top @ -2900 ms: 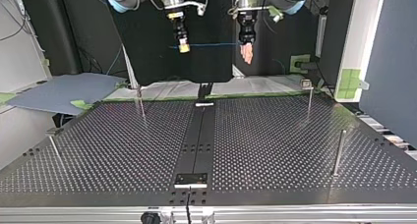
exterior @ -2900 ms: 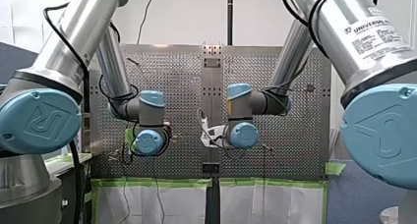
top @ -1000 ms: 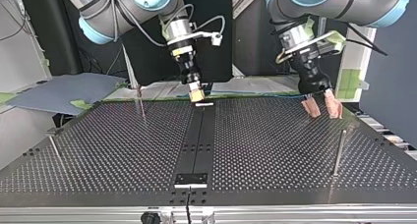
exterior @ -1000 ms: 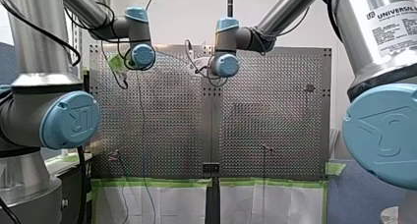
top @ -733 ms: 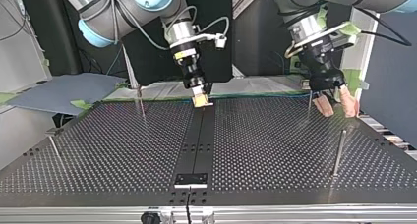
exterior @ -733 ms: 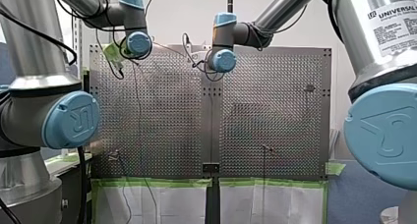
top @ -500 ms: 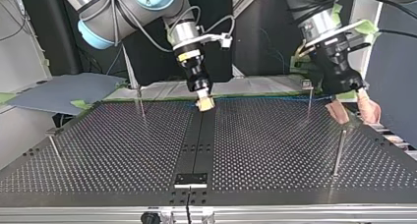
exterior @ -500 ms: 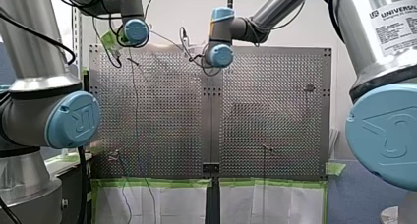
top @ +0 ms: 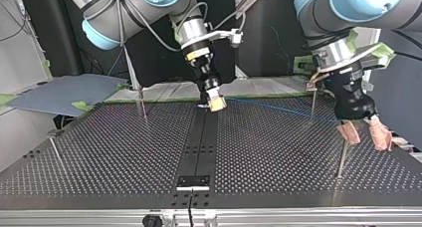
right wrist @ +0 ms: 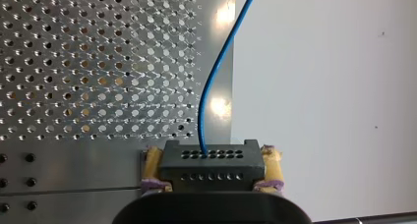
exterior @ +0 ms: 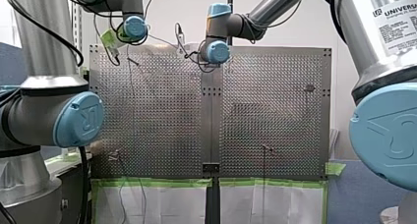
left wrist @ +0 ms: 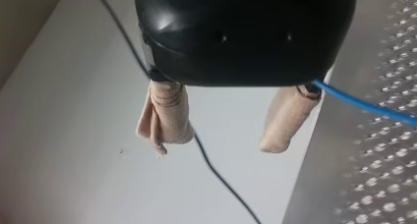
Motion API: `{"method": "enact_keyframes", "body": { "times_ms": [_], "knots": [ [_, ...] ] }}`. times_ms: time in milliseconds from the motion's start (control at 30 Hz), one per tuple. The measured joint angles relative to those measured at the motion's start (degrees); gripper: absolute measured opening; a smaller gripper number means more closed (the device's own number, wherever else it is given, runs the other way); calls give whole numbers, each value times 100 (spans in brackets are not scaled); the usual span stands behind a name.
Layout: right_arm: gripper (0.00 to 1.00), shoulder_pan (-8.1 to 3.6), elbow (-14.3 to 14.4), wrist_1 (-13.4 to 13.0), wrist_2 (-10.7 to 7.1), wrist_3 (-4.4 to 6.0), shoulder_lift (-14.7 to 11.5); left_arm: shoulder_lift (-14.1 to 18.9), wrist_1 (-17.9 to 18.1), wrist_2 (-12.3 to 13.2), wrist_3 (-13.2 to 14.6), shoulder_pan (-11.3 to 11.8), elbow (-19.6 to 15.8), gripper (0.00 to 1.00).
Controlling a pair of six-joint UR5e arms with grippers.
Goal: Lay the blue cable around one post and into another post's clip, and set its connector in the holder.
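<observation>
Closed tight, my right gripper [right wrist: 211, 168] clamps the black connector [right wrist: 210, 161] between its yellow pads [right wrist: 153, 166], high over the far end of the table's [top: 124, 152] dark centre strip [top: 201, 142]. My left gripper [top: 365, 135] hangs with its beige fingers [left wrist: 287, 116] spread apart and nothing pinched between them. The blue cable [top: 278, 109] touches the root of one finger and runs off beside it.

Within the last half second my left gripper swings from beside the far post [top: 312, 103], at the top view's right, down toward the near post [top: 341, 160], drawing the cable along. My right gripper barely shifts. The line, which ran along the table's far edge, now slants over the perforated plate and crosses the far post near its foot. That looks like the wrap around the first post getting under way. Which side of the post the cable passes cannot be told, and clipping it and seating the connector look still to come.

The connector's long axis lies crosswise between the pads, its cable face pointing straight ahead of the gripper. The cable leaves that face, curves, then stretches in a near-straight line from the top view's middle toward its right and nearer the camera.
</observation>
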Motion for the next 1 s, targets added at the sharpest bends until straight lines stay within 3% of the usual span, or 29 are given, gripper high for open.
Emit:
{"method": "enact_keyframes", "body": {
  "times_ms": [200, 400, 633, 1000],
  "knots": [
    [0, 4, -5, 4, -2, 19, 1, 90, -91, 307, -270, 313, 43, 100],
    [0, -2, -39, -96, -10, 26, 36, -28, -80, 633, -408, 640, 45, 100],
    [0, 3, -178, -59, -16, 18, 52, -157, 150, 1018, -568, 1024, 76, 100],
    [0, 21, -453, 80, -16, -22, 254, -692, 292, 1634, -739, 1640, 439, 100]
  ]
}}
